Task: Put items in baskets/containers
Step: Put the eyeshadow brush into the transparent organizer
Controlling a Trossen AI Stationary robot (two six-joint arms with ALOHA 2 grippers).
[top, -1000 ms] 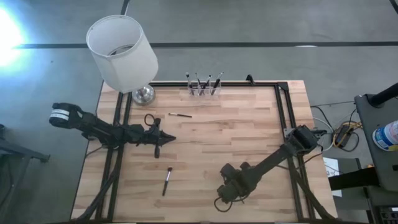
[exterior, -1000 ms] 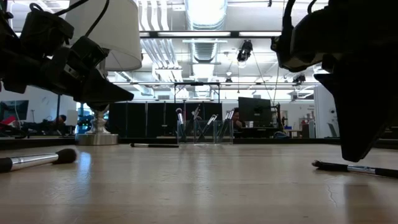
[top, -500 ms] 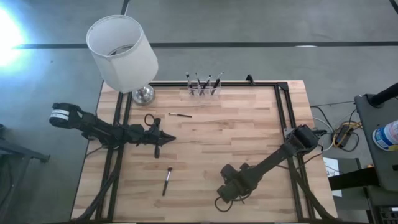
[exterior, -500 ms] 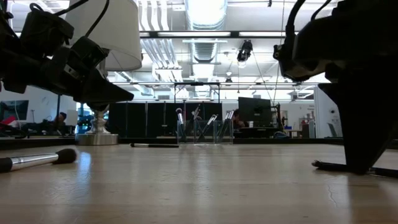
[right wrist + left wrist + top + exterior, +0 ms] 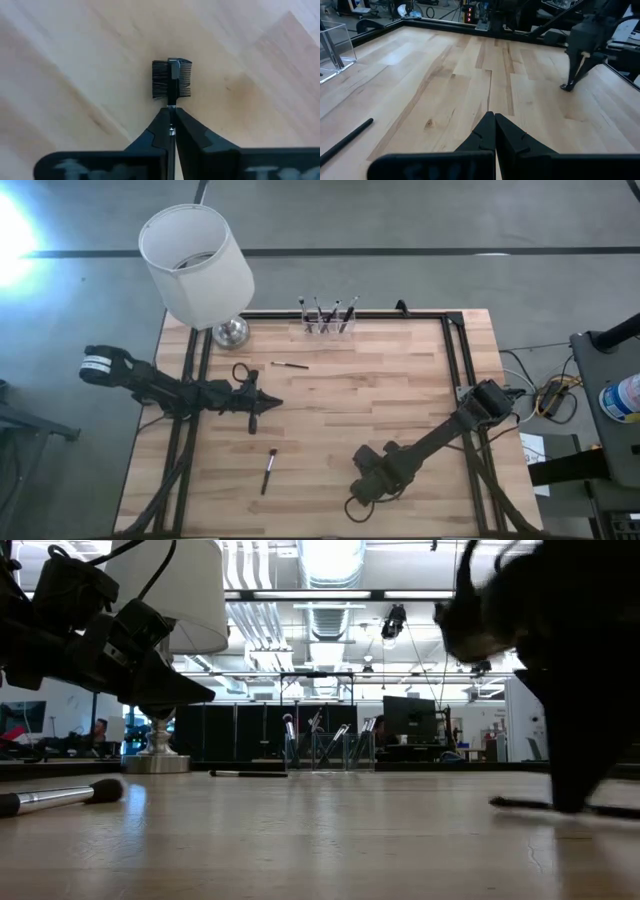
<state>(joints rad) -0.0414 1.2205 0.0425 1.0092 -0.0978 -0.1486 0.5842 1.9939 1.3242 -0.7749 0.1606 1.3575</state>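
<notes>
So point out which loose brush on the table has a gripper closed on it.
The brow comb brush at the near edge, pinched by the right gripper; the other two lie untouched.

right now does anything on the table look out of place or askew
Three brushes lie loose on the wooden table, not upright in the clear holder: a thin dark brush near the lamp, a silver-handled brush near the front, and a brow comb brush under the right gripper. The right gripper is shut on the brow comb brush.

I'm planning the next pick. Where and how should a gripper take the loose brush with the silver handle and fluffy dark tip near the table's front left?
Probably mid-handle on the silver-handled brush with the fluffy dark tip, coming straight down from above with the fingers across its length. It lies flat on the wooden table, clear of other things, and its slim, rigid handle suits a pinch better than the soft bristles.
</notes>
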